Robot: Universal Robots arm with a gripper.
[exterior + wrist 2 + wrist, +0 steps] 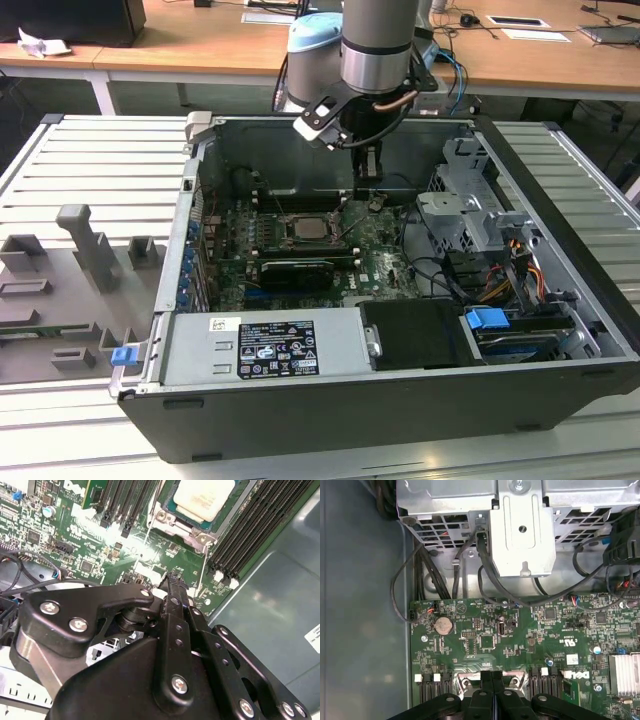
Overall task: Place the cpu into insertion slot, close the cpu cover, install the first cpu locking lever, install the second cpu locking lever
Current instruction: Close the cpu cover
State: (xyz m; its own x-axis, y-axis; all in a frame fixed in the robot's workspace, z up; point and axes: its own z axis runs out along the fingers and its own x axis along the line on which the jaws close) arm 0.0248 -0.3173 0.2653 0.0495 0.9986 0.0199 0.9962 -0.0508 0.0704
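Note:
The cpu (305, 227) lies flat in the insertion slot (281, 228) on the green board inside the open case. Its pale metal top (204, 497) shows in the second wrist view. The silver cpu cover (170, 519) is still open. A thin wire lever (205, 565) runs along the socket's side. My gripper (372, 198) hangs just above the board, to the exterior view's right of the socket. Its black fingers are shut together with nothing between them, in both wrist views (172, 578) (492, 677).
Black memory slots (250, 535) flank the socket. A black graphics card (295, 270) lies in front of it. A metal drive cage (470, 200) with cables stands at the exterior view's right, and a power supply (265, 345) at the front. Grey fixtures (85, 250) sit outside the case.

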